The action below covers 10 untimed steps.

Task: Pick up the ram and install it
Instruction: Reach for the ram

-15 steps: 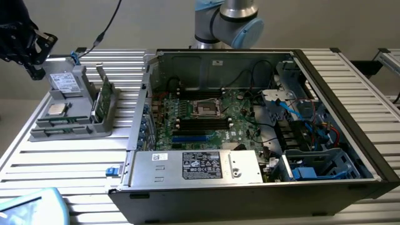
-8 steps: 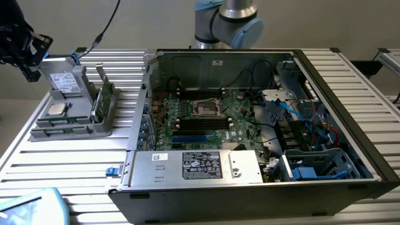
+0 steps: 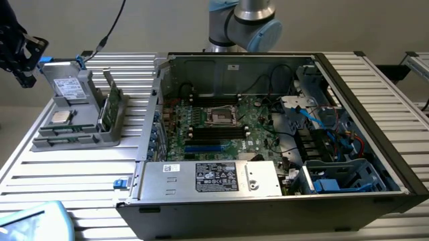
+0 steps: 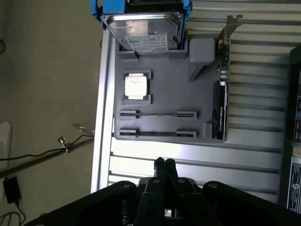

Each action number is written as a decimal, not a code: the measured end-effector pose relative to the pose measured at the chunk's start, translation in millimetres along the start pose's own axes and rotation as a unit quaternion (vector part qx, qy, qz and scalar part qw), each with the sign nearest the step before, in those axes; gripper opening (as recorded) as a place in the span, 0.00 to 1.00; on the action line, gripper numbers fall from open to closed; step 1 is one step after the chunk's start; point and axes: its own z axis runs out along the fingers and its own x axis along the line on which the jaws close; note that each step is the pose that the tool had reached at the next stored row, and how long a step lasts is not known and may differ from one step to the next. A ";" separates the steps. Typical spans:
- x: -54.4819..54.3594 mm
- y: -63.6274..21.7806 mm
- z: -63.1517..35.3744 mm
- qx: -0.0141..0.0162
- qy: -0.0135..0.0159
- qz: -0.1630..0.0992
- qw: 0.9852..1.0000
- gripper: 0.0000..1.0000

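Green-edged and thin, the ram (image 3: 67,131) stands edge-up in its grey holder (image 4: 164,84): likely light, stiff, fragile, best pinched mid-length. The hand (image 4: 163,163) hangs closed, empty.

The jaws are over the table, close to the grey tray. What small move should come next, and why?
Probably open the jaws first. The gripper hangs with its jaws shut and holds nothing, just short of the grey tray. The nearer ram stick sits in its holder on that tray, untouched, and shut jaws could not go around it.
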 end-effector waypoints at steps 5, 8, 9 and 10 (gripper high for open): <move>0.5 6.3 0.5 0.000 0.000 -0.001 1.000 0.11; 0.3 10.3 0.8 0.000 0.000 -0.001 1.000 0.11; 0.3 11.4 0.9 0.000 0.000 -0.001 1.000 0.11; 0.2 12.1 1.0 0.000 0.000 -0.001 1.000 0.11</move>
